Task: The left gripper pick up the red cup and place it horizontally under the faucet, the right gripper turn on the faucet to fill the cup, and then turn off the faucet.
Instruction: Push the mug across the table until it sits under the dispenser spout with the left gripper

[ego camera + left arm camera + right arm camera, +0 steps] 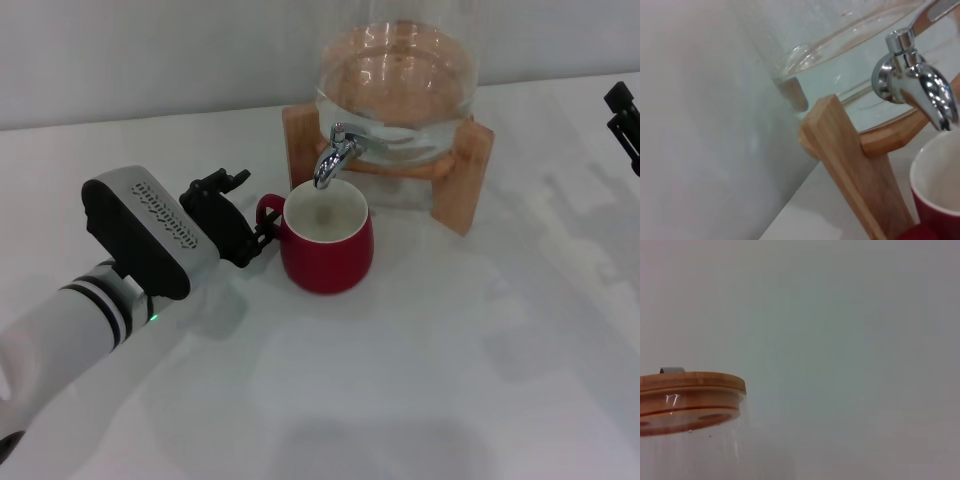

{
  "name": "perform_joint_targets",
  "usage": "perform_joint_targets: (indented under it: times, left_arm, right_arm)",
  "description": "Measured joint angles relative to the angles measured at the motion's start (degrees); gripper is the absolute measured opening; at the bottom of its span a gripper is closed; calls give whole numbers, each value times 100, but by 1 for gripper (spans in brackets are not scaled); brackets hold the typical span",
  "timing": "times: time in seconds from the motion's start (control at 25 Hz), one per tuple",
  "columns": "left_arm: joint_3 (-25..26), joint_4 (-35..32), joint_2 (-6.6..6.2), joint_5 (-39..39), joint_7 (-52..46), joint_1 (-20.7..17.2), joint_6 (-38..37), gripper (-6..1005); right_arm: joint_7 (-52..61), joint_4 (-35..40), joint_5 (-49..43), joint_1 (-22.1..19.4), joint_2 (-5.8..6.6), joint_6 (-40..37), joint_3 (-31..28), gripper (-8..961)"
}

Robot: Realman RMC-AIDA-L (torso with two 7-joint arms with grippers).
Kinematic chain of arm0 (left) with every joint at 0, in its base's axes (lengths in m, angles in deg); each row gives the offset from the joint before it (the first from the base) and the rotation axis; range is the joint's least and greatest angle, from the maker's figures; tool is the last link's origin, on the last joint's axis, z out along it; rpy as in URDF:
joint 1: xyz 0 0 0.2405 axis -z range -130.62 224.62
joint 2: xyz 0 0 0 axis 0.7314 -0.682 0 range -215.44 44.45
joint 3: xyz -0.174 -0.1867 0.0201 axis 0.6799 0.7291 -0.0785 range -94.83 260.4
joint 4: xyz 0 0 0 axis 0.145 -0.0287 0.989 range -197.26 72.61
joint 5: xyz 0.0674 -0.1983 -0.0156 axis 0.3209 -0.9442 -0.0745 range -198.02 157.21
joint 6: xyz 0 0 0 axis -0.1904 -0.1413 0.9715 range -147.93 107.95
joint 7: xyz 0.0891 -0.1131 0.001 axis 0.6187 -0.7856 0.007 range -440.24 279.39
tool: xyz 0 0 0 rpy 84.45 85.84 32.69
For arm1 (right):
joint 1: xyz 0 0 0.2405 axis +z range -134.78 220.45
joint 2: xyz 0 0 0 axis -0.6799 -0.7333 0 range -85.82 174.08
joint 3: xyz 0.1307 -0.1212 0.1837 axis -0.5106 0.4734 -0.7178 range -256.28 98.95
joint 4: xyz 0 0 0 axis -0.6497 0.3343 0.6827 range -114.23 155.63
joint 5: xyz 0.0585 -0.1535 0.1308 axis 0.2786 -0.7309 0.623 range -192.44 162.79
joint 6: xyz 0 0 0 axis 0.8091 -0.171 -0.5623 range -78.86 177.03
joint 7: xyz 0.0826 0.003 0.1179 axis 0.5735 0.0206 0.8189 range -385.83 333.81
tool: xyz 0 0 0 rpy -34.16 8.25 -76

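Observation:
The red cup (328,255) stands upright on the white table, its cream inside facing up, right beneath the spout of the chrome faucet (335,155). My left gripper (250,210) is at the cup's left side, by the small loop handle, with its black claw fingers spread apart. One fingertip touches the base of the handle. In the left wrist view the faucet (915,85) hangs just over the cup's rim (935,185). No water runs from the spout. My right gripper (625,120) shows only as black tips at the far right edge, well away from the faucet.
The glass jar (395,80) holds water and rests on a wooden stand (460,190) at the back of the table (420,380). The right wrist view shows the jar's wooden lid (690,390) against a plain wall.

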Motion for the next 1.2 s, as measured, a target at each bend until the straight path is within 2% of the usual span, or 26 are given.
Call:
perform_joint_targets:
  times: [1.2]
  left_arm:
    - [-137,-179,4,39,55,-146,4,596]
  right_arm:
    - [51,1,-7,-63,5,-49,0,722]
